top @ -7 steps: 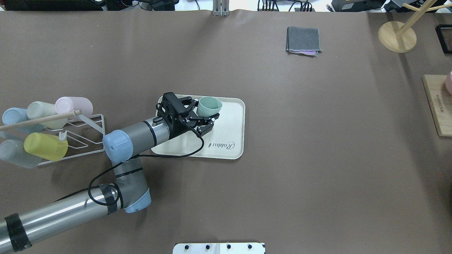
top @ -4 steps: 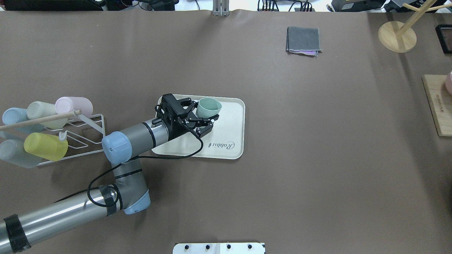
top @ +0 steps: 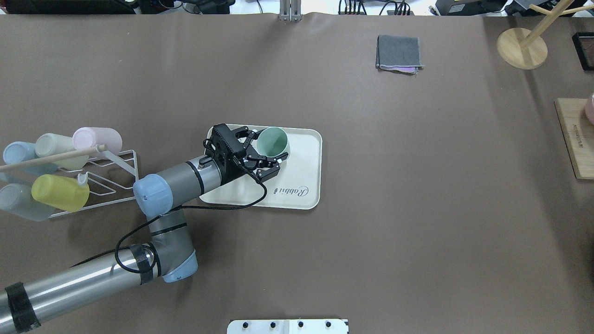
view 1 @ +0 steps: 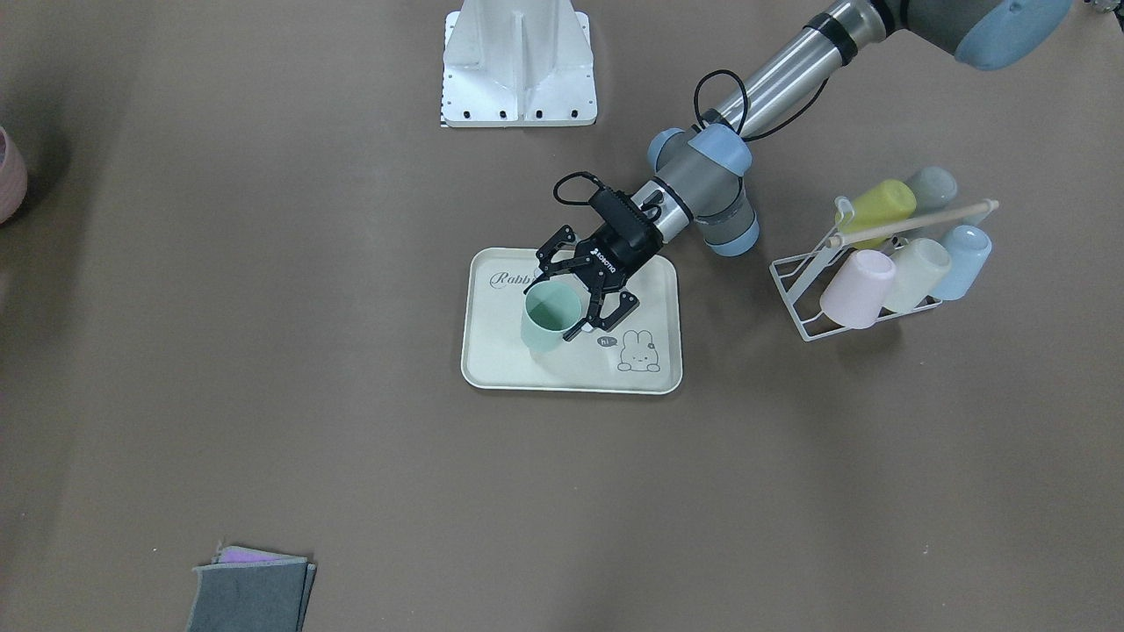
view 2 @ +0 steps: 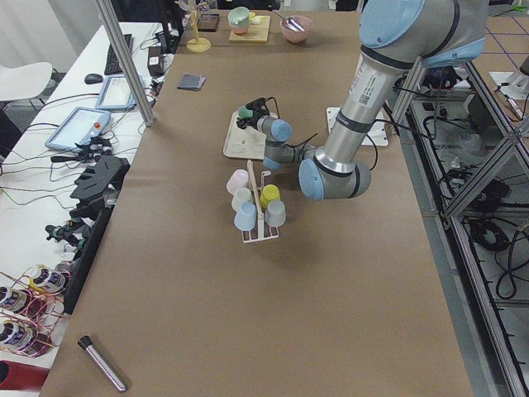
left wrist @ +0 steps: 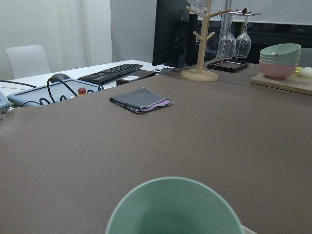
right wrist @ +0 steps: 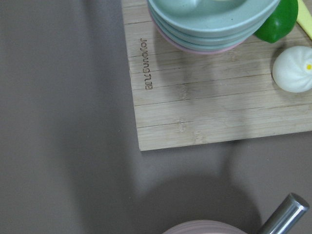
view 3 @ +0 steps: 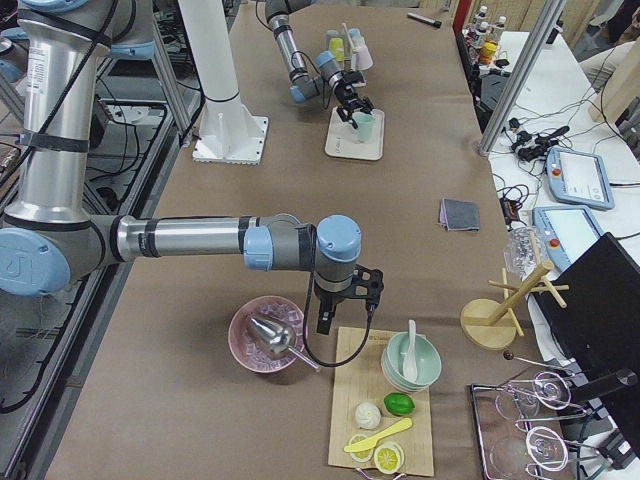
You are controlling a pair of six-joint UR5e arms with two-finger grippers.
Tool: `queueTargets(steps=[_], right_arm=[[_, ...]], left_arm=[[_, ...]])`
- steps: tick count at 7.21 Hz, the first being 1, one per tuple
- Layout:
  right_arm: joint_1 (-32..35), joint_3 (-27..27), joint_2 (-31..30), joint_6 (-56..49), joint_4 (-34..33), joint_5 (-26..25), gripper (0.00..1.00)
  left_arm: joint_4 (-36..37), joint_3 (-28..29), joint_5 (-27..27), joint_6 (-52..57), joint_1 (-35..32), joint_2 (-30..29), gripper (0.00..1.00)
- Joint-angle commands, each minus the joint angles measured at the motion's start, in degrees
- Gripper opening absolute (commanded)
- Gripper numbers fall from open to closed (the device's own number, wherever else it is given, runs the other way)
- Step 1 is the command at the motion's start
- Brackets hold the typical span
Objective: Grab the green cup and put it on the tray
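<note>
On brown table (top: 371, 185), left claw (top: 264, 150) spread around green cup (top: 273, 140); right's open and empty.

– Any writing you can make out?
– The tray (top: 304, 178) carries "Rabbit" in grey script along one long side. In the front-facing view only "Rabb" shows beside the cup, and a small speech bubble reading "hi" sits next to the bunny drawing (view 1: 638, 352).
– Anything else?
– The wooden board (right wrist: 204, 97) under the stacked bowls has "Joyoung" burnt into it along one edge, followed by characters I can't read. The black gripper (view 1: 587, 285) bears a white brand mark, "ROBOTIQ".
</note>
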Motion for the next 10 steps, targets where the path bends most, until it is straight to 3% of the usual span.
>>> queueTargets(steps=[1,4,7,9,10], right_arm=[[0.00,-0.41,0.09,-0.09,0.11,0.06,1.00],[0.00,-0.41,0.09,-0.17,0.11,0.06,1.00],[0.00,-0.41,0.35,0.00,0.29,0.06,1.00],[0.00,-0.41,0.35,-0.18,0.29,0.06,1.00],[0.00,-0.41,0.53,-0.09,0.29,0.15,1.00]], left_arm=[[-0.02,0.01,0.01,0.08,-0.04,0.00,0.86],[0.16,0.09,0.01,0.17,0.05,0.09,0.86],[0.16,0.18,0.01,0.17,0.05,0.35,0.77],[-0.01,0.01,-0.08,1.74,-0.04,0.35,0.97],[-0.02,-0.08,-0.08,2.10,-0.04,0.35,0.98]])
